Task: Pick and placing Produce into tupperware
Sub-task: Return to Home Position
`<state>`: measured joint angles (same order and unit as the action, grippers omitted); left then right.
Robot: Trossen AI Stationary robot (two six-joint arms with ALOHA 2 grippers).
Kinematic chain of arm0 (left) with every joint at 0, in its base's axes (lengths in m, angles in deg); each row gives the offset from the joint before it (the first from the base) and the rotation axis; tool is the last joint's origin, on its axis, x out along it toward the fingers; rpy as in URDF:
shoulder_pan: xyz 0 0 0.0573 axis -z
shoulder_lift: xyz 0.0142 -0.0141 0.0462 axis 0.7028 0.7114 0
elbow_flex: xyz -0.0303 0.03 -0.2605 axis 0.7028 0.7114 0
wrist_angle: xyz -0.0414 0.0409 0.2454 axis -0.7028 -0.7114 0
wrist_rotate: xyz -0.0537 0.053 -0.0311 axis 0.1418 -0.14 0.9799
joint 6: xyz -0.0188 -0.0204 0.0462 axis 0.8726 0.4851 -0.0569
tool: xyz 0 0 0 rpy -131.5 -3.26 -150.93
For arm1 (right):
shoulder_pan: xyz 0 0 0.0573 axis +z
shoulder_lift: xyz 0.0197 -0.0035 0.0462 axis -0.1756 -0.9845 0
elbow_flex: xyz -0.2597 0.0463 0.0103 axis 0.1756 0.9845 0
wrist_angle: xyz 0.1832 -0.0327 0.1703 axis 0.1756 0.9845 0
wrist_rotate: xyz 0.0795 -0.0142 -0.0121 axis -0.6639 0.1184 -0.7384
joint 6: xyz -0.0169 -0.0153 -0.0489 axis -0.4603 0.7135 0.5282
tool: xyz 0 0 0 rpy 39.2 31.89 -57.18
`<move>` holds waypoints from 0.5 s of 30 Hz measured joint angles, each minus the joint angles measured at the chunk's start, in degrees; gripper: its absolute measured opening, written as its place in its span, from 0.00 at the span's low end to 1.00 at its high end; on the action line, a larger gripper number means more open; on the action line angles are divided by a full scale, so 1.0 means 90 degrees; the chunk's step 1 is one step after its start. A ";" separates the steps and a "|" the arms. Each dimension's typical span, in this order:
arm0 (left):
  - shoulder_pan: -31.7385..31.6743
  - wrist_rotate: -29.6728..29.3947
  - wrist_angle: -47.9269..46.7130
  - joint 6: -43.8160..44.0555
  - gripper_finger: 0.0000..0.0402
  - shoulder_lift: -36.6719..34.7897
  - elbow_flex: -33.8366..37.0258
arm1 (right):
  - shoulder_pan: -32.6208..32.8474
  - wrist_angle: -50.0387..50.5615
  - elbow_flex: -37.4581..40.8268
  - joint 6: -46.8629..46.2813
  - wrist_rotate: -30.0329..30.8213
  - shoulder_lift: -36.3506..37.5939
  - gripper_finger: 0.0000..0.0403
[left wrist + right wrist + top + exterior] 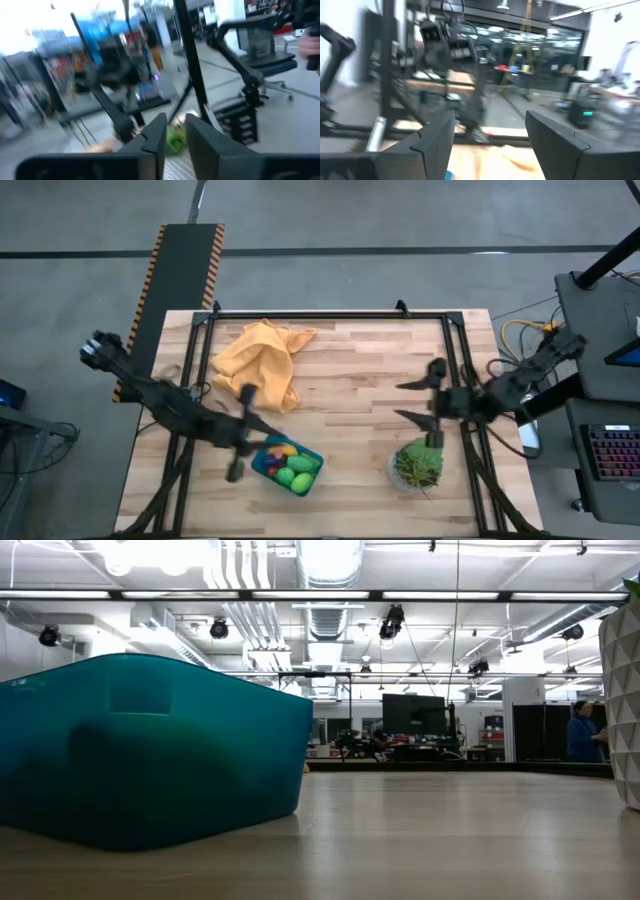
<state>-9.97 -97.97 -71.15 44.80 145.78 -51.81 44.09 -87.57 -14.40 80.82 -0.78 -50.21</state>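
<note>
The teal tupperware [262, 463] [150, 750] stands near the table's front edge, left of the middle. Produce lies in it: green ovals [293, 477], a yellow piece [281, 449] and a small pink piece [270, 463]. My left gripper [250, 430] [175, 120] hovers blurred above the tupperware's left end and points level. A green patch [175, 142] shows past it; that patch is the potted plant. My right gripper [402, 401] [490, 117] hangs open in the air right of the middle, pointing toward the table's left, with nothing between its fingers.
A crumpled orange-yellow cloth [262, 360] lies at the back left. A leafy green plant [418, 465] in a pot [625, 710] stands near the front right, below my right gripper. Black frame bars run along the table's sides. A person [580, 735] stands far off in the room.
</note>
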 joint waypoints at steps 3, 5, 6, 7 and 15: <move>0.0025 0.0007 -0.0412 -0.0779 0.06 -0.0709 0.0022 | 0.0870 0.0384 0.0010 0.0683 0.1114 0.0390 0.59; 0.0035 0.0000 -0.0743 -0.0980 0.02 -0.1127 0.0050 | 0.1430 0.0575 0.0018 0.1036 0.1492 0.0569 0.59; 0.0034 -0.0061 -0.0941 -0.1007 0.01 -0.1348 0.0097 | 0.1669 0.0669 0.0022 0.1136 0.1601 0.0645 0.59; 0.0034 -0.0213 -0.1160 -0.1008 0.01 -0.1548 0.0162 | 0.1870 0.0755 0.0027 0.1175 0.1662 0.0712 0.59; 0.0034 -0.1119 -0.1263 -0.1178 0.00 -0.2705 0.1307 | 0.1963 0.2049 0.0066 0.0357 0.0344 0.1131 0.50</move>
<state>-9.67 -108.04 -82.52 34.20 121.43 -40.04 61.76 -69.13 -13.81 84.04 2.32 -40.03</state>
